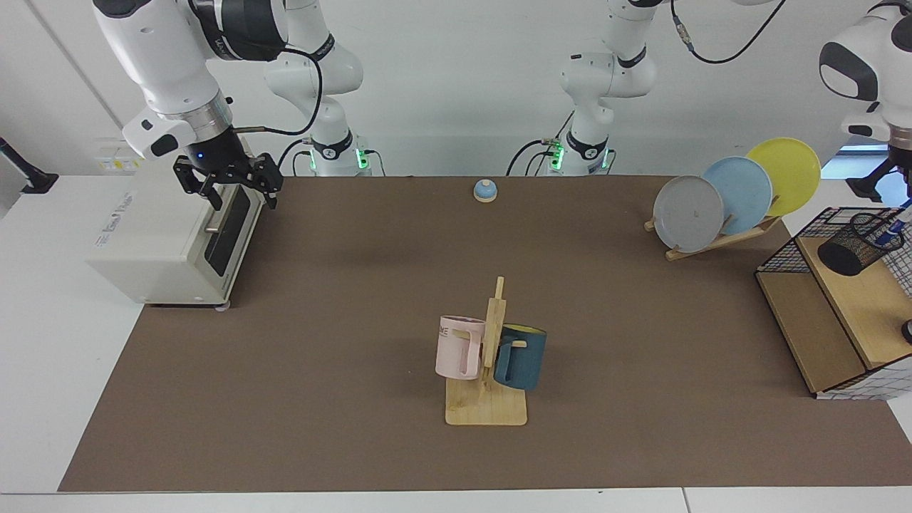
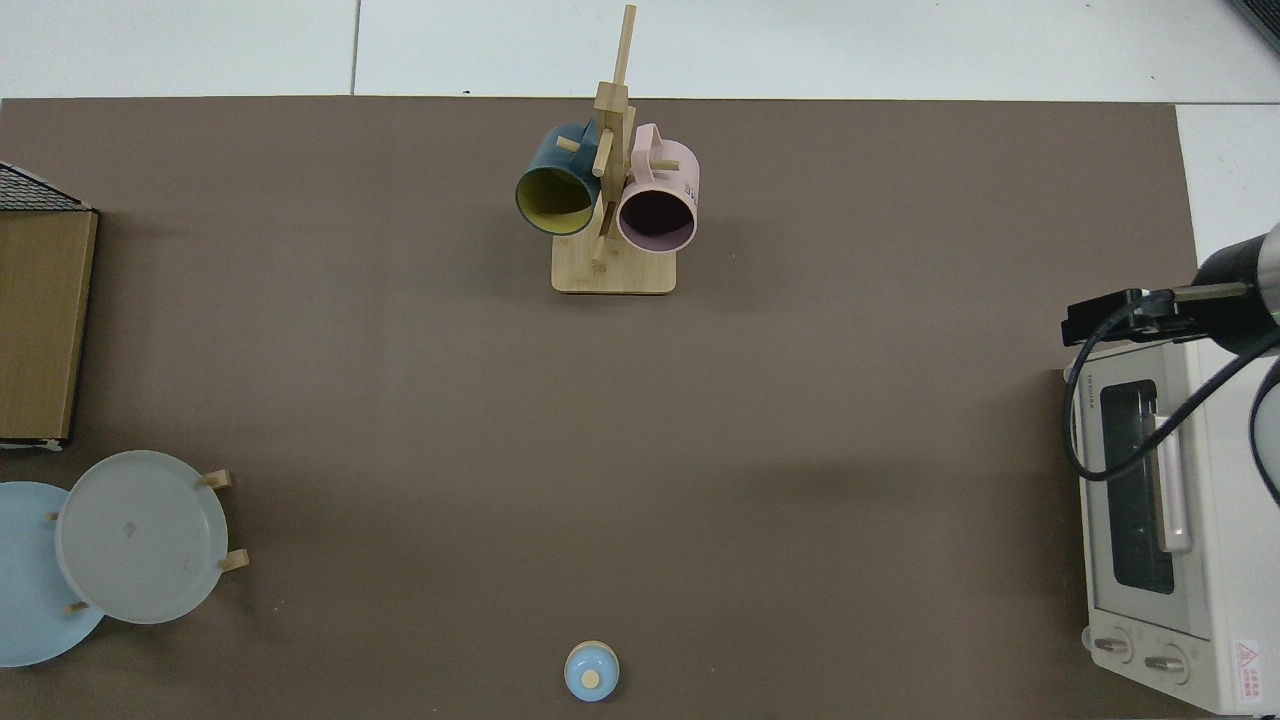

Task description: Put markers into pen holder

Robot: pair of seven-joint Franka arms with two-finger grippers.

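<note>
Above the pen holder (image 1: pixel 860 244), left pincer (image 1: pixel 906 187) hides its grip; marker (image 1: pixel 891 229) inside.

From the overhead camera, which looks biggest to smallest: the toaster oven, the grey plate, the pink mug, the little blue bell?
1. Toaster oven, though partly cut off
2. Grey plate
3. Pink mug, seen partly end-on
4. Blue bell

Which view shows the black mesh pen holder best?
The facing view. There the pen holder sits whole on the wire rack's wooden shelf, with a marker at its rim. The top view shows only the rack's edge, not the holder.
</note>
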